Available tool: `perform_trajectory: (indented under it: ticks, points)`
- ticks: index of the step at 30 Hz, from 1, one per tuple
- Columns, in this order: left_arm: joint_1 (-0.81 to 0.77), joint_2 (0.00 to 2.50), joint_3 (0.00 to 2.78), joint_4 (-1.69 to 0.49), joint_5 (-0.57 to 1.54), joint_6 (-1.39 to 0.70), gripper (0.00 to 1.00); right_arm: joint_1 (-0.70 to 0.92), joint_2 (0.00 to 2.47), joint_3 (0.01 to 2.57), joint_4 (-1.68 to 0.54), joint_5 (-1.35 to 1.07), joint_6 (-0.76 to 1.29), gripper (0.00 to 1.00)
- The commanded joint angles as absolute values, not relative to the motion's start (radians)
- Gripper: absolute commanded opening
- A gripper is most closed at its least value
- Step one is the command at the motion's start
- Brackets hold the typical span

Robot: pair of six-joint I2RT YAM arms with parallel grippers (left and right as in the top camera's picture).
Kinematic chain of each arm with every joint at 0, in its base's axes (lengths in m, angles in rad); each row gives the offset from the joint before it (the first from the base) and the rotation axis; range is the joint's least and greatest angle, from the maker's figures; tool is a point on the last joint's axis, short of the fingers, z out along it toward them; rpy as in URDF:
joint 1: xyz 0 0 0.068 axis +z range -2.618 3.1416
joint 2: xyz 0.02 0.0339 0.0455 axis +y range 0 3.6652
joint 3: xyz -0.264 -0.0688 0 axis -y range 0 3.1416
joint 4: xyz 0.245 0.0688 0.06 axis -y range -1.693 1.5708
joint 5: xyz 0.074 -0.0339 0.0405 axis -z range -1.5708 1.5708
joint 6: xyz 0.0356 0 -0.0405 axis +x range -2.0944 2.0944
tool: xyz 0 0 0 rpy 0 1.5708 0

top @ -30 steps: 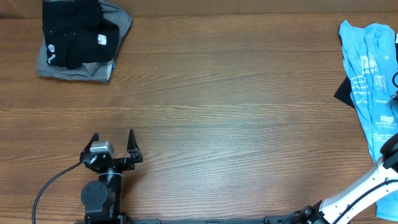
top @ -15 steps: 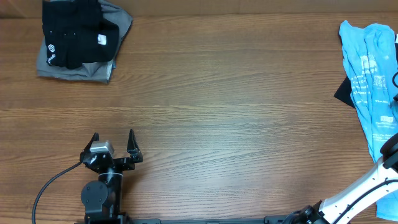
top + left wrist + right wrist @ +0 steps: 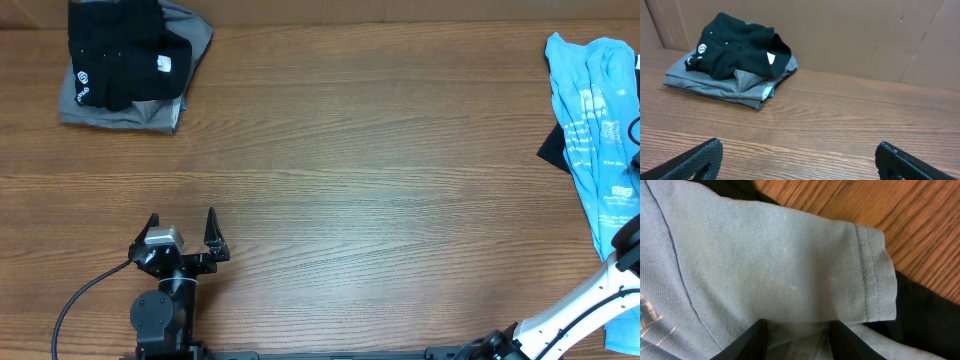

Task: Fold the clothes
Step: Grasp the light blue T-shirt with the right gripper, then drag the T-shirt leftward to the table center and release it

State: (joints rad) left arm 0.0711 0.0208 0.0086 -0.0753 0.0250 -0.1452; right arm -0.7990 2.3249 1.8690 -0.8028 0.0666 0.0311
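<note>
Here, overhead view: a stack of folded black and grey cloth garments (image 3: 125, 65) sits at the upper left of the brown wood-grain table (image 3: 350, 150), apparently set aside as finished work. The light blue short-sleeved cotton T-shirt (image 3: 600, 130) lies crumpled along the right edge, partly over a flat black garment (image 3: 553, 148), evidently next for folding. The left gripper (image 3: 181, 222) rests at lower left, jaws wide and empty, probably parked clear of the working area. The white right arm (image 3: 575, 305) reaches out of frame at lower right.

Left wrist view: the two dark fingertips (image 3: 700, 160) stand far apart at the lower corners; the garment stack lies at upper left before a cardboard wall (image 3: 865, 40).

Right wrist view: the right gripper (image 3: 799, 330) stands at a narrow gap over the T-shirt's sleeve, a ridge of blue cloth between its fingers (image 3: 747, 342). Whether it is pinched cannot be told. No container appears.
</note>
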Motion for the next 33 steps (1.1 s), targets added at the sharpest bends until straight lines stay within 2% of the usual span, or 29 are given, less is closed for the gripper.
perform_trajectory:
  ticks: [1,7,10,20,26,33]
  points:
    - [0.065,0.020,0.005,-0.077,0.022,-0.119,1.00,-0.809,2.318,1.859,-0.801,0.064,0.038,0.40]
    - [0.065,0.020,0.005,-0.077,0.022,-0.119,1.00,-0.809,2.318,1.859,-0.801,0.064,0.041,0.12]
    - [0.065,0.020,0.005,-0.076,0.022,-0.119,1.00,-0.809,2.318,1.859,-0.800,0.065,0.080,0.04]
    - [0.065,0.020,0.005,-0.076,0.022,-0.119,1.00,-0.804,2.259,1.915,-0.831,0.054,0.137,0.04]
    - [0.065,0.020,0.005,-0.076,0.022,-0.119,1.00,-0.778,2.154,1.918,-0.815,-0.256,0.223,0.04]
    - [0.065,0.020,0.005,-0.076,0.022,-0.119,1.00,-0.652,2.093,1.918,-0.823,-0.306,0.237,0.04]
